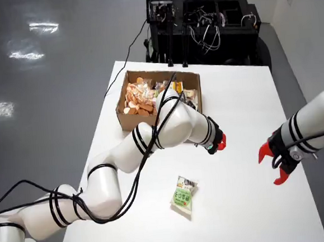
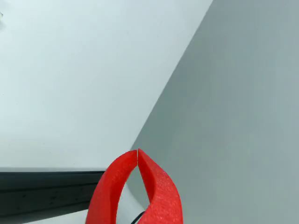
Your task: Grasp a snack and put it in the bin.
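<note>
A green and white snack packet (image 1: pixel 183 196) lies flat on the white table (image 1: pixel 244 92), near its front. The cardboard box (image 1: pixel 127 119) at the table's back left holds several snacks, orange packets among them. My gripper (image 1: pixel 220 141) hovers over the table right of the box and up-right of the green packet, apart from both. In the wrist view its red fingertips (image 2: pixel 137 150) touch each other with nothing between them, so it is shut and empty. That view shows the table edge, grey floor and a dark bar; no snack appears in it.
A second white arm reaches in from the right, its red gripper (image 1: pixel 273 166) spread open above the table's right side. Black equipment with cables (image 1: pixel 199 23) stands behind the table's far edge. Cables run along my arm.
</note>
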